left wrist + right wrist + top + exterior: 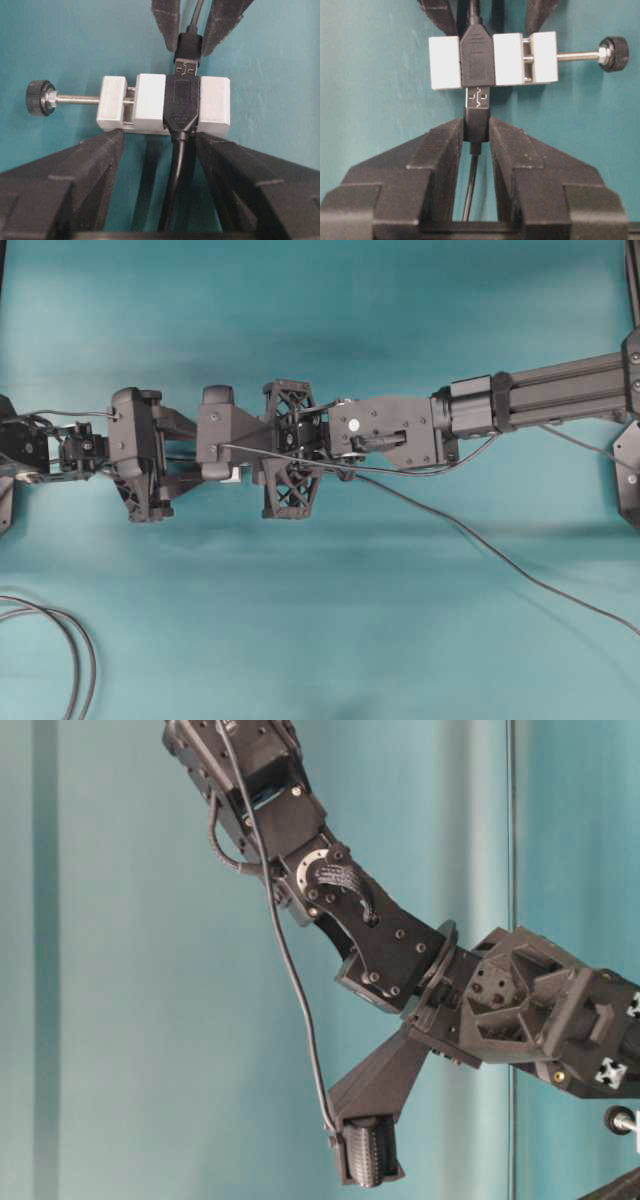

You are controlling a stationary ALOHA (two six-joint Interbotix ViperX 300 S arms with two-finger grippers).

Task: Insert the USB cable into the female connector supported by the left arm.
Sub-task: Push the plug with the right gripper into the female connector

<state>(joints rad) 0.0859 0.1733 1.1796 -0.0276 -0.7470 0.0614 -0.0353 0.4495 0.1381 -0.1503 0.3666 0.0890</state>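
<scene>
The female connector (150, 102) is a black socket held in a white clamp with a knob-topped screw (37, 97). My left gripper (160, 137) is open at the clamp's lower edge, one finger on each side of the socket's cable. It also shows in the right wrist view (507, 60). My right gripper (476, 127) is shut on the dark plug of the USB cable (476, 122). The plug's metal tip (478, 97) meets the mouth of the black socket, and a short length of metal shows. In the overhead view both arms meet at mid-table, and the wrist cameras hide the joint.
A looped thicker black cable (70, 650) lies at the front left of the teal table. The thin USB cable (520, 575) trails from the right arm (390, 430) toward the front right. The connector's own cable (175, 190) runs back between my left fingers.
</scene>
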